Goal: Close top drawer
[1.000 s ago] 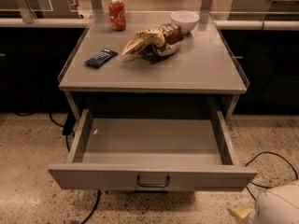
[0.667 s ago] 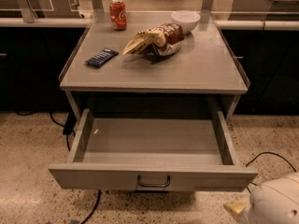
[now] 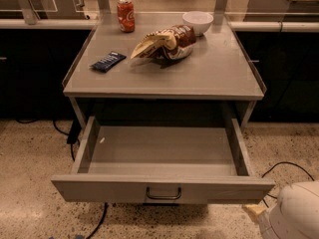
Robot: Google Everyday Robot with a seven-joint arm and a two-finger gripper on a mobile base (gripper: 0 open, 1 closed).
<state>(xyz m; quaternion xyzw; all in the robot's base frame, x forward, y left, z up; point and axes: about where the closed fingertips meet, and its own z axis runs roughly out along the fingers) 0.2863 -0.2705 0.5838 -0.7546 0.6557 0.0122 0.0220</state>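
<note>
The top drawer (image 3: 99, 188) of the grey metal table is pulled far out towards me. Its inside is empty. Its flat front panel carries a small dark wire pull handle (image 3: 163, 193) at the centre. I see no other drawers. A white rounded part of my arm (image 3: 294, 215) shows at the bottom right corner, just right of and below the drawer's right front corner. A small tan piece (image 3: 254, 211) sticks out from its left side. The gripper itself is only partly in view.
On the tabletop (image 3: 219, 73) lie a red soda can (image 3: 125, 15), a white bowl (image 3: 197, 22), a chip bag (image 3: 162, 44) and a dark blue snack bar (image 3: 108, 61). Black cables (image 3: 291, 166) run over the speckled floor. Dark cabinets stand on both sides.
The white arm part at the bottom right has come further up and left into view. The drawer and the tabletop objects have not moved.
</note>
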